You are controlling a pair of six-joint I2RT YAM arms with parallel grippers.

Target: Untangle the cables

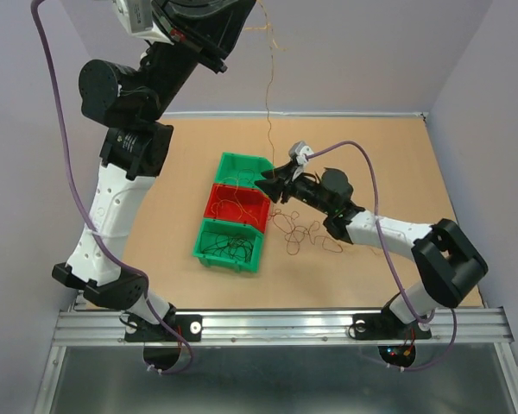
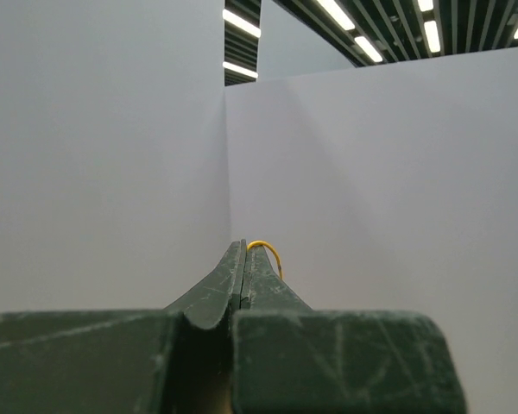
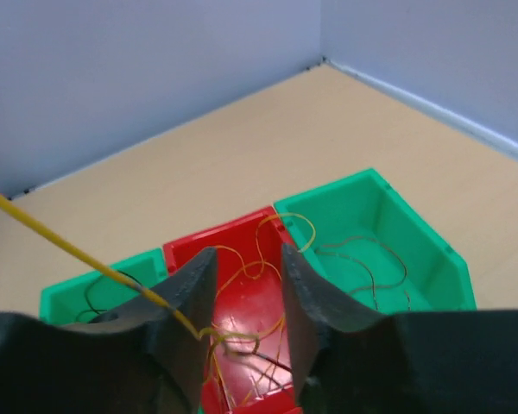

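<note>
- Your left gripper (image 2: 244, 259), clenched on the yellow wire (image 2: 268, 250), holds it high.
- Right gripper (image 3: 249, 293) half-parted around the strand over the red bin (image 3: 263, 297): whether it grips, you cannot tell.
- Slide along slowly, avoiding snags.

Glossy plastic bins (image 1: 233, 211), matt wood-look table (image 1: 371, 155), scuffed claw fingers (image 2: 276, 293)

There were two arms on the table (image 1: 388, 155), each ending in one pincer: the left pincer (image 2: 244, 259) and the right pincer (image 1: 272, 184). Three bins sat in a row: two green ones, the far green bin (image 1: 242, 166) and the near green bin (image 1: 209, 250), with one red bin (image 1: 217, 203) between them. The cables (image 1: 306, 233) lay in several loose tangles (individual strands too fine to count), plus one orange-yellow strand (image 1: 268, 95) strung upward.
</note>
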